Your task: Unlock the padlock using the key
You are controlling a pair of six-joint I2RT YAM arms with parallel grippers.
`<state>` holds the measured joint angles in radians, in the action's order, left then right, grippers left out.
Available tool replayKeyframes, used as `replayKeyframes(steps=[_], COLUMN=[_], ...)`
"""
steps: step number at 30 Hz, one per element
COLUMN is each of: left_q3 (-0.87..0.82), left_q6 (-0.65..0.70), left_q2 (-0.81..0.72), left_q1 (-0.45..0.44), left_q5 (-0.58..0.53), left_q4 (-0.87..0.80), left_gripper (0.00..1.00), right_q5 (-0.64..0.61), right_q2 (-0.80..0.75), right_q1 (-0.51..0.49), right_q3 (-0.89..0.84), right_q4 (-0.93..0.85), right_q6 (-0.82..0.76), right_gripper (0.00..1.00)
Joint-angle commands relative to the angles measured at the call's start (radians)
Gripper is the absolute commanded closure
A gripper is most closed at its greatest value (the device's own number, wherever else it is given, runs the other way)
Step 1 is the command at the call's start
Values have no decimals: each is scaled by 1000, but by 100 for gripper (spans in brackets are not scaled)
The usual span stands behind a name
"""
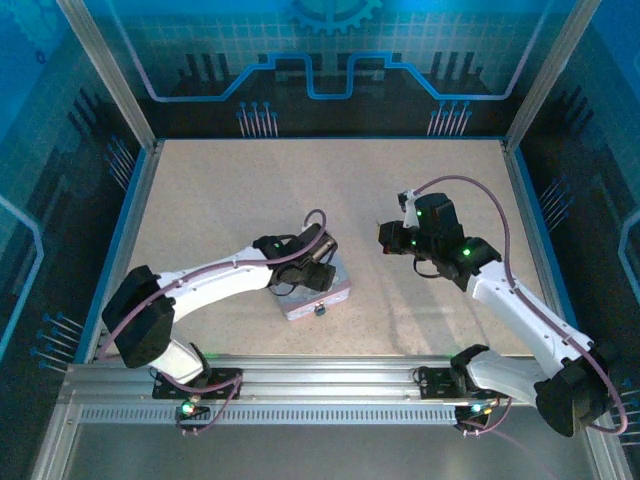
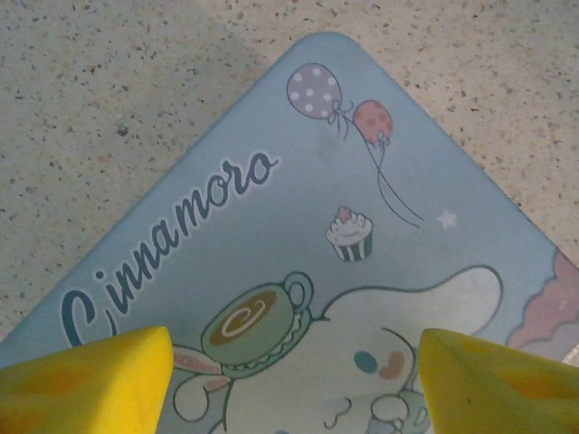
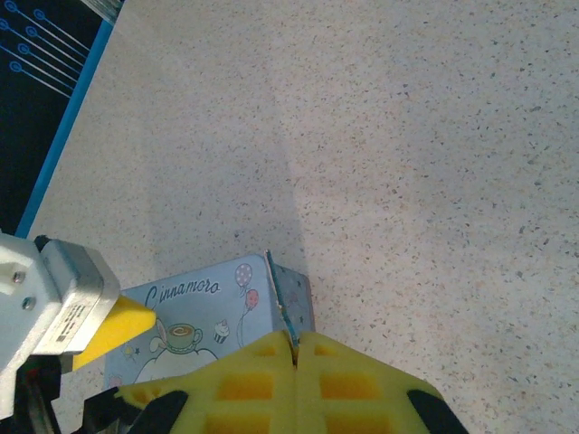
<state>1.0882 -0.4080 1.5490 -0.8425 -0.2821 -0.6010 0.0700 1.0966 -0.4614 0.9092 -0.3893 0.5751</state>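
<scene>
Left hand is hovering, fingers spread wide, over the Cinnamoroll-print tin; right hand is pinching the thin silvery key, fingers pressed together.

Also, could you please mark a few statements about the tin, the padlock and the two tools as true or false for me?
1. The left tool has its fingers spread above the tin. True.
2. The right tool is wide open. False: its fingers are pressed together, with a thin metal blade, apparently the key, sticking out between them.
3. The tin's lid shows two balloons and a cupcake. True.
4. The tin stands against the far edge of the table. False: it lies toward the near middle, under the left tool.
5. The left tool holds the padlock. False: it holds nothing; the padlock sits at the tin's near side.
</scene>
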Motion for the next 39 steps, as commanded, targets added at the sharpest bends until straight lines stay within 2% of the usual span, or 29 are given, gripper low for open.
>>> replayKeyframes(steps=[1, 5, 11, 17, 27, 33, 39], left_q3=[33, 36, 2, 23, 189, 285, 332], left_q6=[32, 42, 77, 229, 467, 491, 461], left_q2=[30, 65, 87, 147, 297, 341, 258], left_q1=[-4, 12, 76, 140, 231, 250, 252], left_q5=[-52, -42, 79, 138, 238, 283, 313], left_q4=[-10, 5, 94, 149, 199, 195, 162], left_gripper=[28, 30, 32, 32, 32, 31, 28], right_q5=[-1, 4, 8, 13, 16, 26, 56], right_q2=[-20, -20, -16, -23, -56, -56, -16], right_q1=[16, 18, 25, 32, 45, 47, 47], right_q3=[-9, -6, -4, -9, -24, -48, -46], right_q4=[-12, -10, -9, -15, -22, -30, -16], right_q6=[3, 5, 3, 0, 9, 13, 15], right_gripper=[100, 100, 100, 100, 100, 100, 100])
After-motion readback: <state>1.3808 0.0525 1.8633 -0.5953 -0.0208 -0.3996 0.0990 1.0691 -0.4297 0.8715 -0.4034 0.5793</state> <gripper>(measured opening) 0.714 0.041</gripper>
